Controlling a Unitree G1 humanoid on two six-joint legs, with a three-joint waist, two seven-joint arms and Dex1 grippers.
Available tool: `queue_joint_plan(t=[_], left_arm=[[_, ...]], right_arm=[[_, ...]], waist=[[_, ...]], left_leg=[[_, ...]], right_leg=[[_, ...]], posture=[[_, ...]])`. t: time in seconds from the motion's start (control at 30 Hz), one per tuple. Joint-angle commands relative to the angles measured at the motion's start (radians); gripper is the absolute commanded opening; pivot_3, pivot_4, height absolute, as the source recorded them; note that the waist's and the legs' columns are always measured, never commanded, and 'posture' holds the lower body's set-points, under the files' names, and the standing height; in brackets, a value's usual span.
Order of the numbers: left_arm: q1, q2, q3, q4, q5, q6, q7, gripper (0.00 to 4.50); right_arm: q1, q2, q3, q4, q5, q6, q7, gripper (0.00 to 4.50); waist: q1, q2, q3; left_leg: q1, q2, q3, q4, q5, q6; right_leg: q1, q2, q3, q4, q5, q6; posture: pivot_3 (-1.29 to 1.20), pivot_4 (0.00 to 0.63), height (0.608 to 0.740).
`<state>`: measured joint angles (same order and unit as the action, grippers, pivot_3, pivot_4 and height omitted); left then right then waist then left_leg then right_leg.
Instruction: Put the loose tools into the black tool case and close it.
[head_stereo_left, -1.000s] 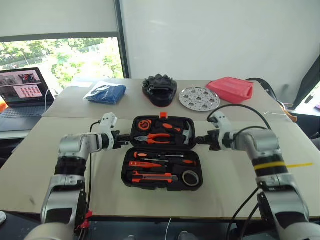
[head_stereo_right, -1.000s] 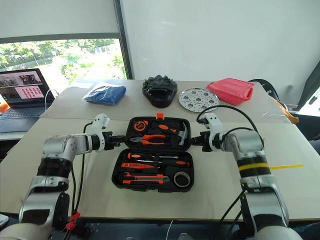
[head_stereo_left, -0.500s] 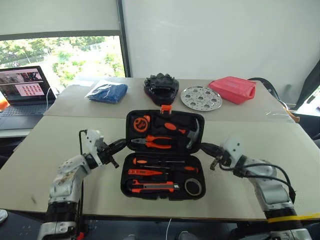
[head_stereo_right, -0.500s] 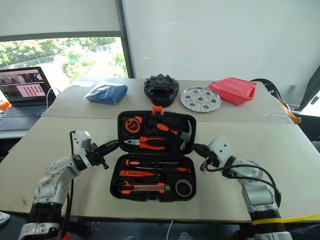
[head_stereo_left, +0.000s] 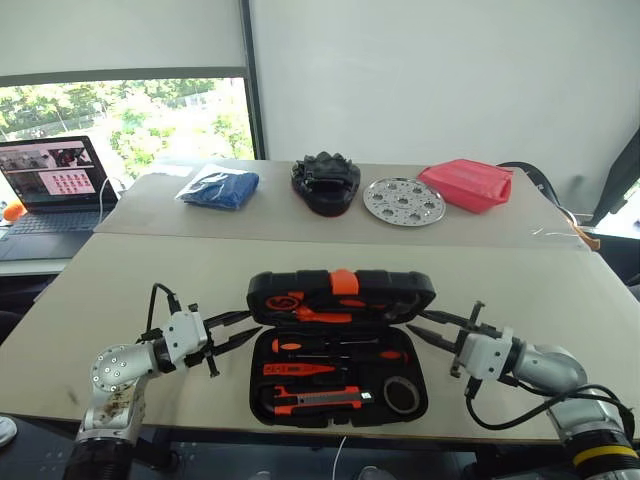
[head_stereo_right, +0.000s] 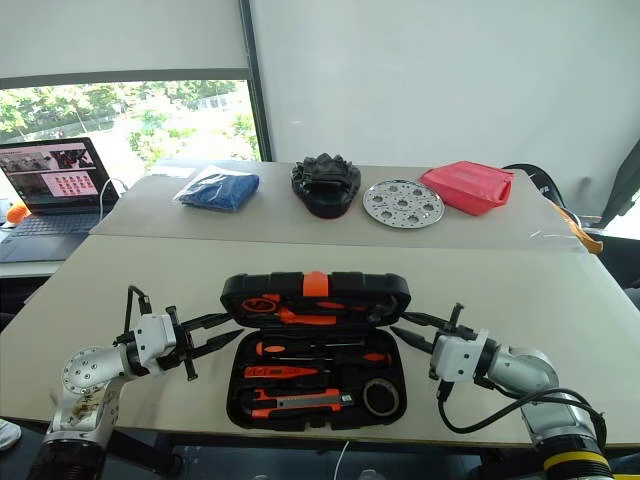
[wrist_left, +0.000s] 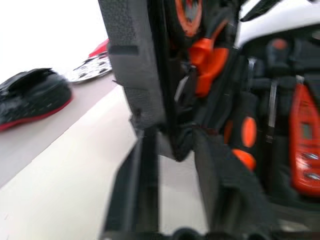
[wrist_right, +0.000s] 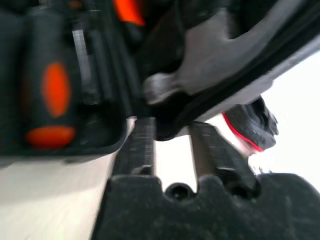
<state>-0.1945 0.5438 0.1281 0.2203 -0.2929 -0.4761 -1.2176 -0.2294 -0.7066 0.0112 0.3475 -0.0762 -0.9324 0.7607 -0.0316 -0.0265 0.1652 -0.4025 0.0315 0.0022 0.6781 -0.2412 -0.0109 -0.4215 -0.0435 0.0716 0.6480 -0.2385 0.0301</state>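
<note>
The table (head_stereo_left: 120, 270) fills the lower half of the frame, its beige top made of two slabs with a seam running left to right; a white wall and a window stand behind it. Bare table lies left and right of the case, and its near edge runs just below the case.

The black tool case (head_stereo_left: 340, 345) sits at lower centre, long axis left to right, lid (head_stereo_left: 341, 294) raised about half-way with the orange latch (head_stereo_left: 343, 281) on its upper edge. The tray holds two screwdrivers (head_stereo_left: 335, 349), a utility knife (head_stereo_left: 318, 399) and a roll of tape (head_stereo_left: 402, 394), all lying left to right.

The left gripper (head_stereo_left: 232, 330) is spread beside the left hinge corner. The right gripper (head_stereo_left: 432, 328) is spread beside the right corner. Whether either touches the case cannot be told.

Along the far edge: laptop (head_stereo_left: 48, 185), blue bundle (head_stereo_left: 218, 187), black lumpy object (head_stereo_left: 326, 182), perforated disc (head_stereo_left: 403, 201), red container (head_stereo_left: 464, 185).
</note>
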Motion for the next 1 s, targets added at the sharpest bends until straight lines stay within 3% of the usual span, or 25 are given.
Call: queue_joint_plan(t=[0.03,0.13,0.17,0.2,0.53,0.57,0.63,0.67,0.77,0.83,0.97,1.0], left_arm=[[-0.020,0.010,-0.037,-0.020,-0.013,-0.101,-0.038,2.88],[-0.019,0.036,-0.030,0.000,-0.023,-0.112,-0.045,4.00],[-0.016,0.045,-0.026,0.002,-0.027,-0.112,-0.046,4.09],[-0.005,0.065,-0.019,-0.001,-0.036,-0.092,-0.054,4.50],[0.049,0.215,0.052,0.008,-0.142,0.166,-0.073,4.50],[0.054,0.225,0.058,0.012,-0.150,0.196,-0.074,4.50],[0.057,0.233,0.064,0.030,-0.145,0.203,-0.078,4.50],[0.060,0.236,0.064,0.030,-0.148,0.215,-0.083,4.50],[0.069,0.240,0.053,0.019,-0.144,0.241,-0.106,3.70],[0.083,0.241,0.031,0.006,-0.121,0.244,-0.117,2.92],[0.115,0.227,-0.022,-0.035,-0.070,0.242,-0.110,1.45],[0.117,0.220,-0.032,-0.049,-0.063,0.249,-0.097,1.07]], right_arm=[[-0.040,-0.009,0.030,-0.010,-0.044,-0.174,-0.037,2.79],[-0.048,-0.034,0.032,0.030,-0.072,-0.215,-0.060,3.84],[-0.046,-0.044,0.034,0.040,-0.076,-0.224,-0.064,4.03],[-0.038,-0.061,0.032,0.059,-0.080,-0.238,-0.069,4.44],[0.026,-0.194,0.035,0.142,-0.020,-0.251,-0.091,4.44],[0.037,-0.206,0.041,0.137,0.004,-0.238,-0.082,3.92],[0.064,-0.228,0.060,0.112,0.062,-0.207,-0.054,3.58],[0.087,-0.244,0.080,0.086,0.111,-0.172,-0.020,3.10],[0.167,-0.286,0.131,-0.019,0.248,-0.050,0.082,2.05],[0.205,-0.298,0.143,-0.092,0.290,0.041,0.121,1.33],[0.218,-0.277,0.155,-0.198,0.288,0.242,0.144,0.00],[0.214,-0.268,0.156,-0.215,0.277,0.276,0.143,0.00]], waist=[[-0.002,0.000,0.000],[-0.007,0.000,0.000],[-0.008,0.000,0.000],[-0.009,0.000,0.000],[-0.011,0.000,0.000],[-0.011,0.000,0.000],[-0.011,0.000,0.000],[-0.011,0.000,0.000],[-0.009,0.000,0.000],[-0.009,0.000,0.000],[-0.012,0.000,0.000],[-0.011,0.000,0.000]], left_leg=[[0.000,0.000,0.000,0.000,0.000,0.000],[0.000,0.000,0.000,0.000,0.000,0.000],[0.000,0.000,0.000,0.000,0.000,0.000],[0.001,0.001,0.000,0.000,0.000,0.000],[0.004,0.001,0.000,0.000,0.000,0.000],[0.004,0.001,0.001,0.000,0.000,0.000],[0.004,0.001,0.001,0.000,0.000,0.000],[0.004,0.001,0.001,-0.001,0.000,0.000],[0.004,0.001,0.001,0.000,0.000,0.000],[0.004,0.001,0.001,0.000,0.000,0.000],[0.005,0.002,0.001,0.000,0.000,0.000],[0.005,0.002,0.001,0.000,0.000,0.000]], right_leg=[[0.000,0.000,0.000,0.000,0.000,0.000],[0.000,0.000,0.000,0.001,0.000,0.000],[0.000,0.000,0.000,0.001,0.000,0.000],[0.001,0.000,0.000,0.001,0.000,0.000],[0.003,0.000,0.001,0.001,0.000,0.000],[0.003,0.000,0.001,0.001,0.000,0.000],[0.003,0.000,0.001,0.001,0.000,0.000],[0.003,0.000,0.001,0.001,0.000,0.000],[0.003,0.000,0.001,0.000,0.000,0.000],[0.004,0.000,0.001,0.000,0.000,0.000],[0.004,0.001,0.002,0.001,0.000,-0.001],[0.004,0.001,0.002,0.001,0.000,-0.001]], posture=[[0.00,0.150,0.740],[0.00,0.150,0.740],[0.00,0.150,0.740],[0.00,0.150,0.740],[0.00,0.150,0.740],[0.00,0.150,0.740],[0.00,0.150,0.740],[0.00,0.150,0.740],[0.00,0.150,0.740],[0.00,0.150,0.740],[0.00,0.150,0.740],[0.00,0.150,0.740]])
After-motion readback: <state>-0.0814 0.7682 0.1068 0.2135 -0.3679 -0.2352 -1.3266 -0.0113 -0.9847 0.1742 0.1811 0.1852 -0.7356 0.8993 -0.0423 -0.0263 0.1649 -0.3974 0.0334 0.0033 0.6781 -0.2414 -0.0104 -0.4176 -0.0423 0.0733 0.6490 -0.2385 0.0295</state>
